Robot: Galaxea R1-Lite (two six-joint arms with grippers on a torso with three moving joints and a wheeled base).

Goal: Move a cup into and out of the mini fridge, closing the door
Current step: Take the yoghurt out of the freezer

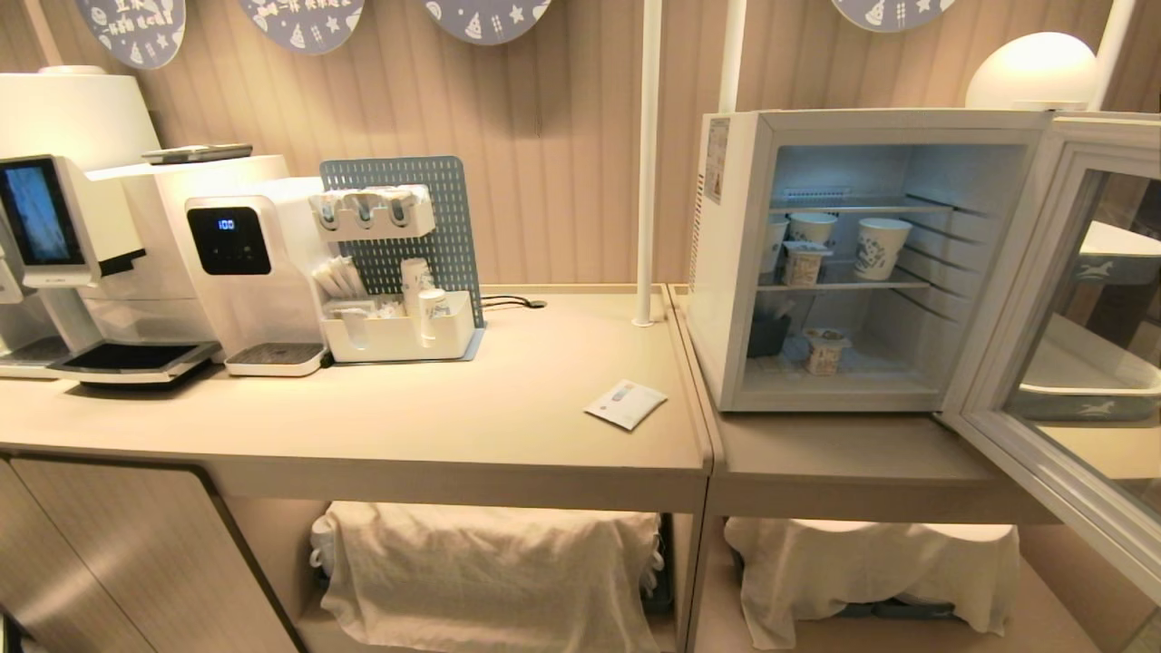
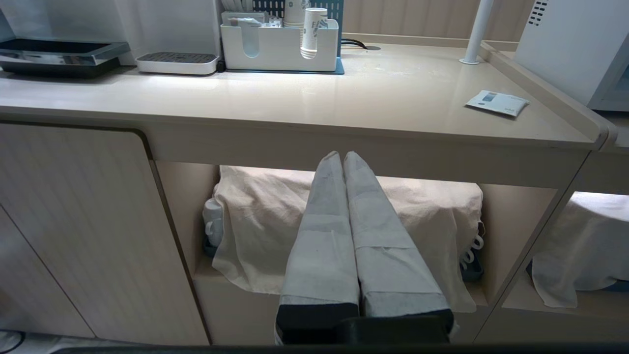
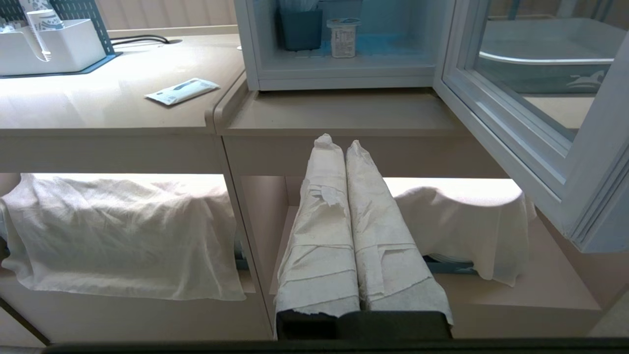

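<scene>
The cup (image 1: 824, 349) stands upright on the mini fridge (image 1: 736, 272) floor; both grippers' jaws closed, empty.

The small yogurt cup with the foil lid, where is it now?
In the head view the cup stands on the floor of the open mini fridge, at the right of the counter, just right of a dark container.

counter (image 1: 363, 426): long beige top
coffee machine (image 1: 82, 227): on the counter at 9 o'clock
cup organiser (image 1: 399, 340): white, just beside the machine
sachet (image 1: 625, 404): flat near the counter's 3 o'clock edge
cloths (image 1: 490, 571): draped at 6 o'clock
</scene>
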